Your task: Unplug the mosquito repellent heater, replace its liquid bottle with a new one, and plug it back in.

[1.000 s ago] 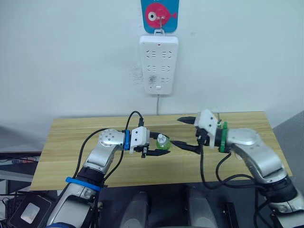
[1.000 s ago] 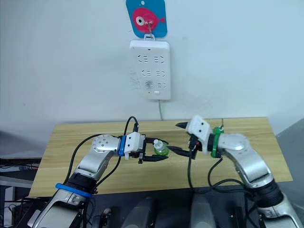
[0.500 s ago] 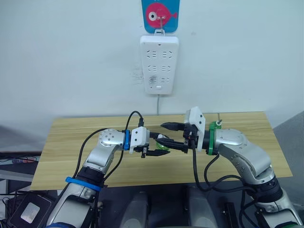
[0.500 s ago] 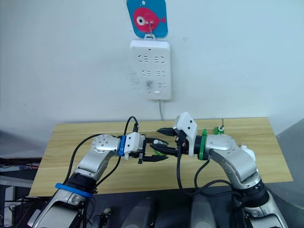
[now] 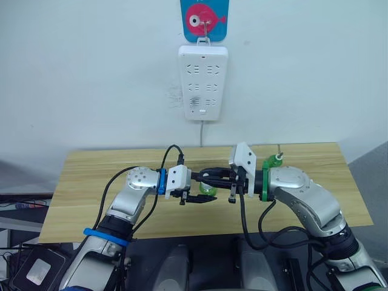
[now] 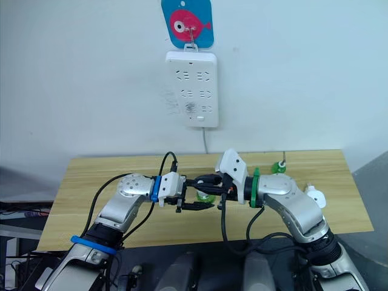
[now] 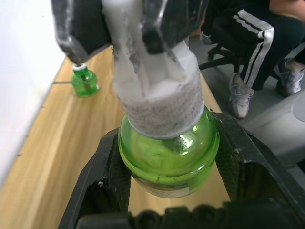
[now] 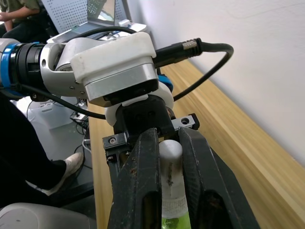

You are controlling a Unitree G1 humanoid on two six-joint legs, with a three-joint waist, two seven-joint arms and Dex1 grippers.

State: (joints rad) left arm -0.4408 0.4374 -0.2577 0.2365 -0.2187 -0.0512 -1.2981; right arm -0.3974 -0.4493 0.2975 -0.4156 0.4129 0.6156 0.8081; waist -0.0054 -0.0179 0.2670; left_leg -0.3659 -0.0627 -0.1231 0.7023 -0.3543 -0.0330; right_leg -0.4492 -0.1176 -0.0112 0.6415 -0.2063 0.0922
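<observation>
My left gripper [image 5: 204, 190] is shut on a green liquid bottle [image 7: 167, 152] and holds it above the wooden table [image 5: 91, 182]. The bottle's white cap [image 8: 170, 157] points up, and my right gripper's two black fingers [image 8: 143, 171] are shut on that cap from either side. A second green bottle [image 5: 276, 160] stands at the table's back edge, behind my right forearm. The mosquito repellent heater [image 6: 314, 195], small, white and rounded, lies on the table to the right of my right arm.
A white power strip [image 5: 203, 82] hangs on the wall above the table's middle, under a blue hook with a pink fish [image 5: 204, 18]. A person's legs [image 7: 252, 43] show beyond the table's end, beside a chair.
My right gripper has moved left to the bottle held by the left gripper, and its fingers have come together on the white cap. The left gripper and the bottle have stayed put.
</observation>
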